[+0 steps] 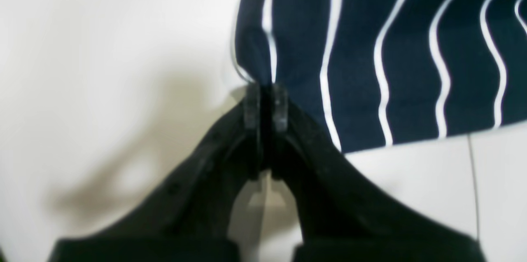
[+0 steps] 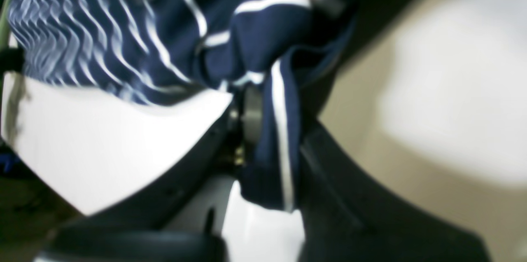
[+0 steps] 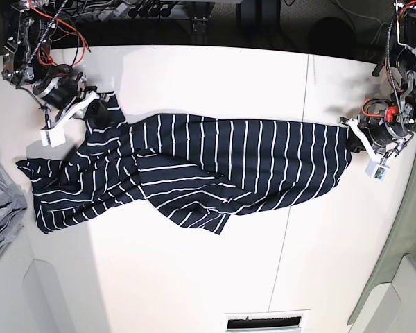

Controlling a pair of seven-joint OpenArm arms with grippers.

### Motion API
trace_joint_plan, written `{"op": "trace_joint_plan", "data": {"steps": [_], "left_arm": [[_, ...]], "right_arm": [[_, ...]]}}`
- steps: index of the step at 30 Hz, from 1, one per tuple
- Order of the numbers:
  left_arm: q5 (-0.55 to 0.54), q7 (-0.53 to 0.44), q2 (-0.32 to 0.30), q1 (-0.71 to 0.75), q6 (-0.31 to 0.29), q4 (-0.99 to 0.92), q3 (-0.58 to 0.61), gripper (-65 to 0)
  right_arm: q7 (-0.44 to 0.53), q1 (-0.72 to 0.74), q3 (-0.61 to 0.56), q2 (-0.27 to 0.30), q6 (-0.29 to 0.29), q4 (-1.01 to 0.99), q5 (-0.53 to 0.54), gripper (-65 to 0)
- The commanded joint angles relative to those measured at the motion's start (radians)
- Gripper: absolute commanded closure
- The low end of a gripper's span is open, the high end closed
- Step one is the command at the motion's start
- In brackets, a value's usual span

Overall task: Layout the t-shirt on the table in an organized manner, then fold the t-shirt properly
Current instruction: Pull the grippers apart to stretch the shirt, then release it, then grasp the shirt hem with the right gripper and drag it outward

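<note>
The dark navy t-shirt (image 3: 215,163) with thin white stripes lies stretched across the white table (image 3: 194,277), crumpled at the left end. My left gripper (image 1: 265,89) is shut on the shirt's corner edge (image 1: 370,47); in the base view it (image 3: 351,132) is at the shirt's right end. My right gripper (image 2: 263,118) is shut on a bunched fold of the shirt (image 2: 284,130); in the base view it (image 3: 97,107) is at the shirt's upper left end.
A plain grey cloth (image 3: 0,208) lies at the table's left edge. A thin dark seam (image 3: 291,194) runs across the table. A vent slot (image 3: 263,322) sits at the front edge. Cables and hardware (image 3: 125,10) line the back.
</note>
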Motion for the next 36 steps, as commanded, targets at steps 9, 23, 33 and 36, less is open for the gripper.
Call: {"op": "trace_joint_plan", "data": {"steps": [9,23,33,36], "left_arm": [[-0.173,0.156,-0.235,-0.08,-0.006,0.209,-0.009,0.0],[-0.37,0.247,-0.303,0.252,-0.153,0.453,-0.009,0.0],[-0.375,0.192,-0.286,0.229,-0.151,0.454,-0.009,-28.1],[-0.399,0.169,-0.281,0.197,-0.151,0.454,-0.009,-28.2]], "right_arm": [[-0.151,0.014,0.176,0.11,0.011,0.233,0.146,0.0],[-0.143,-0.338,0.186,0.12,0.022,0.336,0.19,0.0],[-0.123,-0.242,0.232,0.116,0.018,0.336,0.16,-41.1],[-0.049,-0.176,0.253,0.113,0.008,0.334,0.133,-41.1]]}}
